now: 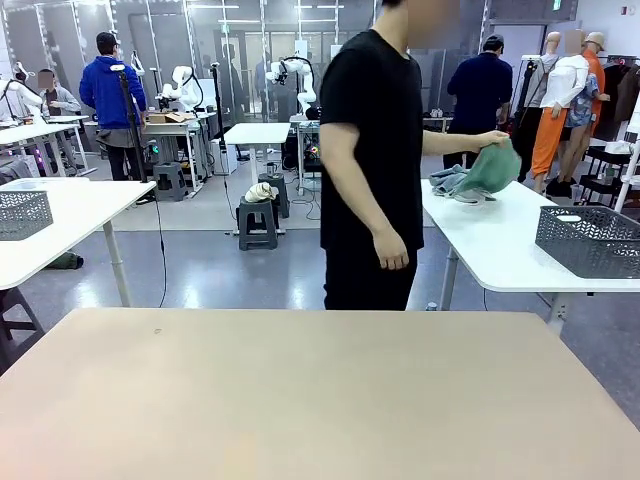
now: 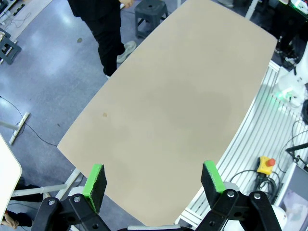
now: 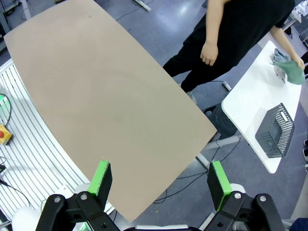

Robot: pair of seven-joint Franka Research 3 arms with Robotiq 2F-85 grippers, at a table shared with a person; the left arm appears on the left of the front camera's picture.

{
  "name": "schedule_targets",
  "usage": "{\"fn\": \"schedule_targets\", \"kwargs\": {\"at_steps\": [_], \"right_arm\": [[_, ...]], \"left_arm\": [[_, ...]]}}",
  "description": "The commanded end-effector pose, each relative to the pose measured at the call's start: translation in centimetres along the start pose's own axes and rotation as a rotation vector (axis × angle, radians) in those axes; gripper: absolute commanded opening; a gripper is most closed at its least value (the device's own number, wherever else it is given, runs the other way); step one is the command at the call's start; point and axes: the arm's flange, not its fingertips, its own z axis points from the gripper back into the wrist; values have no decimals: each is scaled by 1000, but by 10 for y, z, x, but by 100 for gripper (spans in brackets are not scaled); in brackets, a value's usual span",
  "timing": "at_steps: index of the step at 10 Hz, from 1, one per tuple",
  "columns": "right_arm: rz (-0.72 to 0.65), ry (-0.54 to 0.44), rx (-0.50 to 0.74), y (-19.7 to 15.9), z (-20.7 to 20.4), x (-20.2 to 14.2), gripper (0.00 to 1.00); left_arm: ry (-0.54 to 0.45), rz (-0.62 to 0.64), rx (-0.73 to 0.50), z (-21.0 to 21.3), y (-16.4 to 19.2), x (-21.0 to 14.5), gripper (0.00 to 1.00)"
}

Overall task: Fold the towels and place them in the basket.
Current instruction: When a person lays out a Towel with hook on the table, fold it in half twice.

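Observation:
A person in black stands at the far side of the beige table (image 1: pixel 320 390). One hand lifts a mint green towel (image 1: pixel 493 168) off a white side table (image 1: pixel 490 245) at the right. A grey-blue towel (image 1: pixel 450 182) lies crumpled beneath it. The dark grey basket (image 1: pixel 590 240) stands on that same side table, nearer the right edge. In the right wrist view the green towel (image 3: pixel 293 71) and basket (image 3: pixel 275 131) show at the far right. My left gripper (image 2: pixel 154 180) hangs open high above the beige table, nothing between its fingers. My right gripper (image 3: pixel 161 179) is likewise open and high above it.
A paler grey perforated basket (image 1: pixel 22 213) sits on another white table at the left. Stools, other tables and people stand farther back. A yellow box with a red button (image 2: pixel 265 165) lies on the slatted metal platform beside my base.

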Motion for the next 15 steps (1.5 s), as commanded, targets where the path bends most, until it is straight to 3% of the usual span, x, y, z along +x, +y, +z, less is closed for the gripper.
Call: {"fn": "schedule_targets", "kwargs": {"at_steps": [1, 15], "right_arm": [[-3, -2, 3, 1, -1, -1, 100], [-3, -2, 3, 1, -1, -1, 100]], "left_arm": [[-2, 7, 1, 1, -1, 0, 100], [-2, 7, 1, 1, -1, 0, 100]]}}
